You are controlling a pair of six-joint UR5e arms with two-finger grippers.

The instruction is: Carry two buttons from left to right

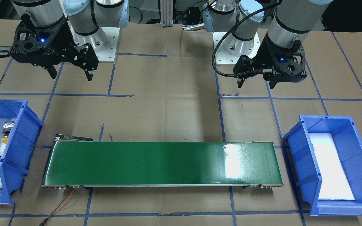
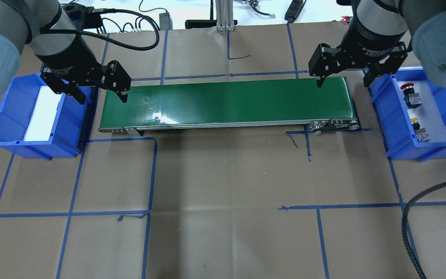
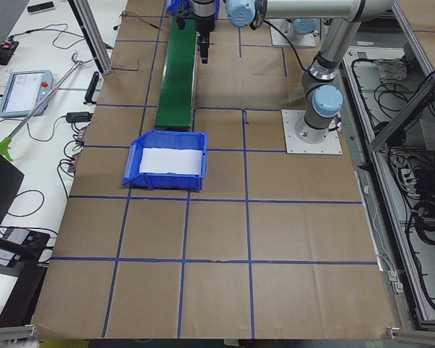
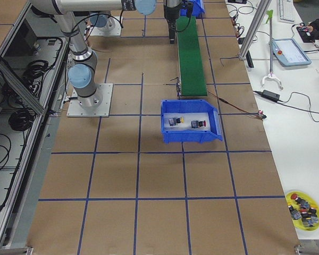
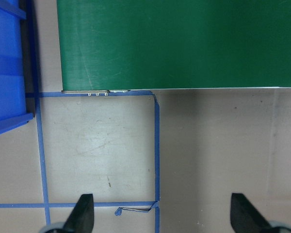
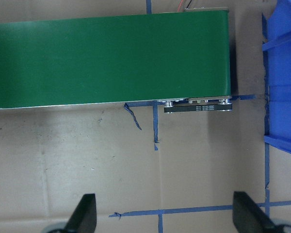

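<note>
Right hand (image 2: 343, 83) hovers above the tabletop (image 2: 227, 174), fingers spread apart; the red button (image 2: 410, 95) and yellow button (image 2: 419, 130) lie in the blue bin (image 2: 379, 106) forward to its right. Left hand (image 2: 103, 99) hovers likewise, fingers apart.

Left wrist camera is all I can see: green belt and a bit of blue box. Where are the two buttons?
Observer: The red button and the yellow button both lie in the blue bin at the far end of the conveyor belt, on the robot's right.
Operator: Is anything in the box beside me?
Observer: That left bin holds only a white liner.
Operator: Is the other hand grabbing a button?
Observer: No. The right gripper is open and empty, outside the bin.
</note>
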